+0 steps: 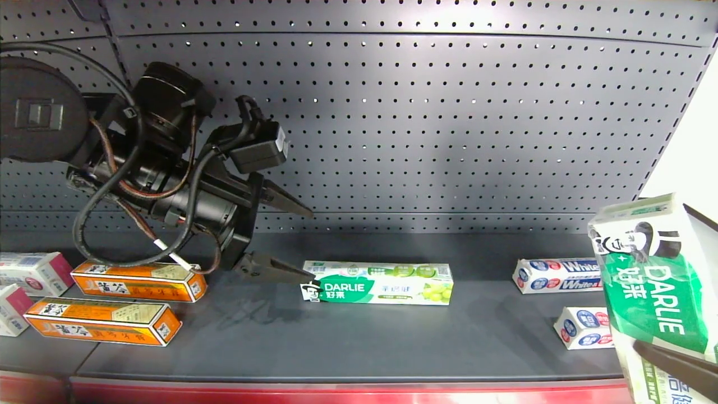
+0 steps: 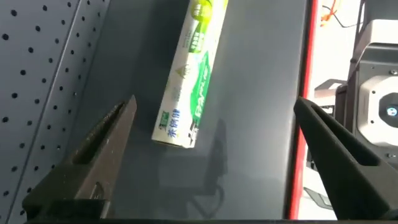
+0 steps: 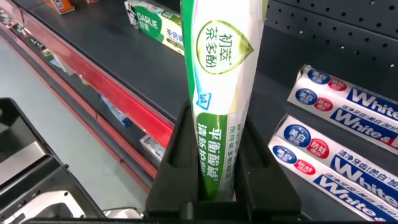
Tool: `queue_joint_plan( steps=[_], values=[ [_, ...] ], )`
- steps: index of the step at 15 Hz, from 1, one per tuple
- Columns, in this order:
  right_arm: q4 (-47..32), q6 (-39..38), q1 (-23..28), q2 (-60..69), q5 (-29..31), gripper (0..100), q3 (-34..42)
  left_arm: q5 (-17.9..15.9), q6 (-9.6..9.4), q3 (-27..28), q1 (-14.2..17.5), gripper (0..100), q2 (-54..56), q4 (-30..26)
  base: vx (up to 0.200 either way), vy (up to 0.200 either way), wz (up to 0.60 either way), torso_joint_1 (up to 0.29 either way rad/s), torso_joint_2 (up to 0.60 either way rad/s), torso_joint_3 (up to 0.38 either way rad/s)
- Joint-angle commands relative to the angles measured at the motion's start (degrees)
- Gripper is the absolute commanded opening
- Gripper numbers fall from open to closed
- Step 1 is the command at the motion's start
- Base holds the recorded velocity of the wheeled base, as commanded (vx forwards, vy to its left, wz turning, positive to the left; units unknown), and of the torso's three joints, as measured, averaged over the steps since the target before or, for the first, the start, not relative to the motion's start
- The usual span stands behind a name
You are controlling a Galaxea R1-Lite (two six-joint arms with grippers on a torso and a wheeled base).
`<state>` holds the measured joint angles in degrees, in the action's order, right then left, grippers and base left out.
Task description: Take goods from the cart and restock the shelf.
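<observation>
Clamping a green-and-white cardboard toothpaste box on end at the front right corner of the grey metal shelf, the right gripper sits well right of a matching box lying lengthwise mid-shelf, with the wide-open left gripper just beside its left end.

you have bare shelf between the lying green box and the white boxes at right, and a strip in front of it up to the red edge. at left, orange boxes and your left gripper, fingers spread, crowd the gap. your right gripper clamps a held box near the white boxes.
</observation>
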<state>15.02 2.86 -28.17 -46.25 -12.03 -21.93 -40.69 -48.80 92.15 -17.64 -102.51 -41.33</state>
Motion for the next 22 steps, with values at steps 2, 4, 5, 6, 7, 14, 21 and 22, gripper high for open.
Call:
queue_joint_plan(
  steps=[2,4,5,6,7,14,21,22],
  values=[
    [0.01,0.04,-0.04,0.11,-0.01,0,0.31,-0.09,0.02,2.25,-0.03,100,-2.69,-0.33,0.0,0.0,0.0,0.0,0.0,0.0],
    [0.01,0.12,-0.04,0.11,-0.01,0,0.31,-0.18,0.02,3.56,-0.29,100,-3.84,-1.65,0.0,0.0,0.0,0.0,0.0,0.0],
    [0.1,0.21,-0.04,0.11,-0.01,0,0.31,-0.7,-0.07,5.23,-0.82,100,-4.63,-3.76,0.0,0.0,0.0,0.0,0.0,0.0],
    [0.1,0.12,-0.04,0.11,-0.01,0,0.31,-1.67,-0.16,7.17,-1.08,100,-5.95,-5.78,0.0,0.0,0.0,0.0,0.0,0.0],
    [0.19,0.12,-0.04,0.11,-0.01,0,0.4,-2.55,-0.16,8.66,-1.26,100,-7.26,-6.84,0.0,0.0,0.0,0.0,0.0,0.0],
    [0.45,0.12,0.05,1.08,-0.01,0,1.72,-2.81,-3.94,12.62,-2.31,100,-12.1,-12.73,0.0,0.0,0.0,0.0,0.0,0.0],
    [0.45,0.12,0.14,1.43,-0.01,0,2.16,-3.6,-6.92,17.89,-2.05,100,-16.58,-17.47,0.0,0.0,0.0,0.0,0.0,0.0],
    [0.45,0.12,0.14,1.43,-0.01,0,2.24,-3.52,-6.92,17.89,-1.96,100,-16.84,-17.47,0.0,0.0,0.0,0.0,0.0,0.0]
  ],
)
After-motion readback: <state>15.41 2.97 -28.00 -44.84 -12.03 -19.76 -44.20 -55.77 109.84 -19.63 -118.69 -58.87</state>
